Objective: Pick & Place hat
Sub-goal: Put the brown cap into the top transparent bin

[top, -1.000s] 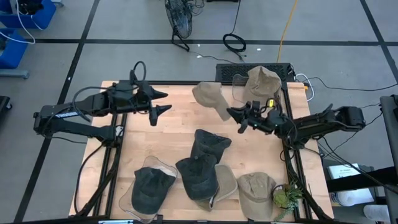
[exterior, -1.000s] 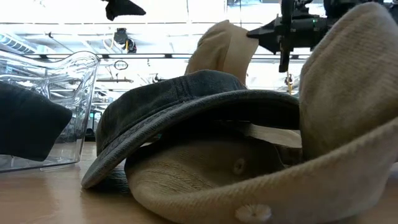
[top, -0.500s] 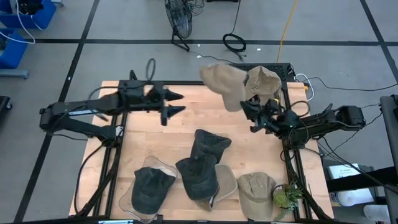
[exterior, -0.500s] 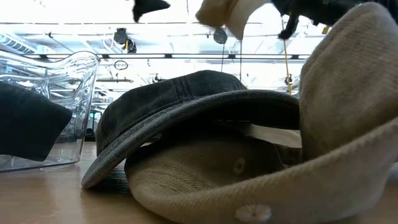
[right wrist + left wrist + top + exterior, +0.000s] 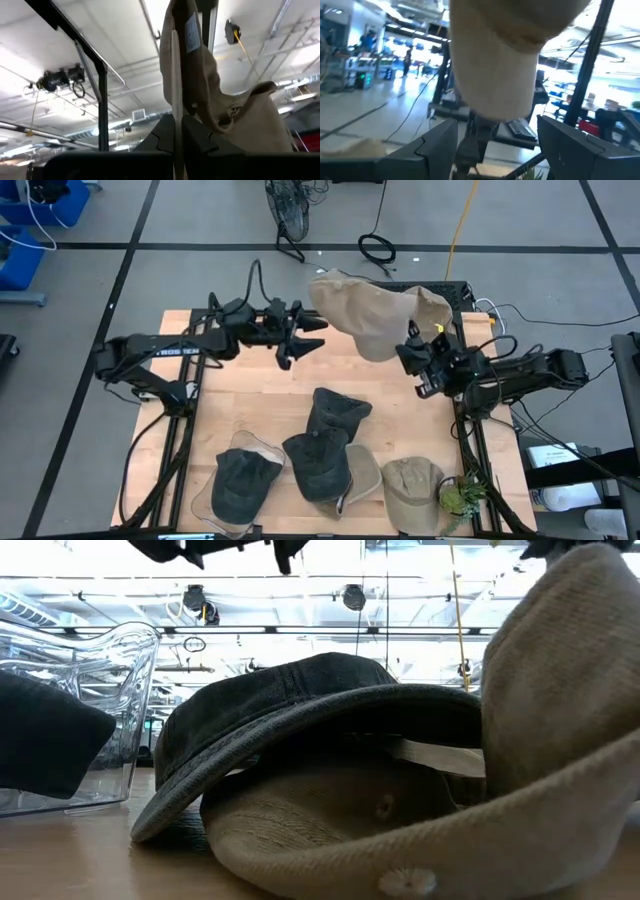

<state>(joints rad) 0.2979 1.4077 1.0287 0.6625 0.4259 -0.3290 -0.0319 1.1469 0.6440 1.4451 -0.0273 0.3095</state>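
Observation:
A tan hat (image 5: 362,315) hangs in the air over the table's far right part, with my right gripper (image 5: 412,352) shut on it from below. In the right wrist view the tan hat (image 5: 200,80) rises above the fingers. My left gripper (image 5: 312,335) is open and stands just left of the hat, pointing at it without touching. The left wrist view shows the hat (image 5: 505,65) ahead, above its spread fingers. My right gripper pinches the hat's thin lower edge (image 5: 173,107) between its two fingers. The fingers slant upward from the table's right side. The hat stands up above them, lifted clear of the table, its crown leaning toward the left arm.
Another tan hat (image 5: 428,305) sits on a stand at the far right. Dark hats (image 5: 338,412) (image 5: 318,465) and tan hats (image 5: 412,490) lie near the front edge. One dark hat (image 5: 240,480) rests in a clear container (image 5: 110,690). A small plant (image 5: 460,498) stands at the front right corner.
My right gripper has risen and tipped upward, lifting the tan hat higher and swinging it up toward the far edge. My left gripper has moved toward the table's right, toward the hat, turning as it went. It has stayed open.

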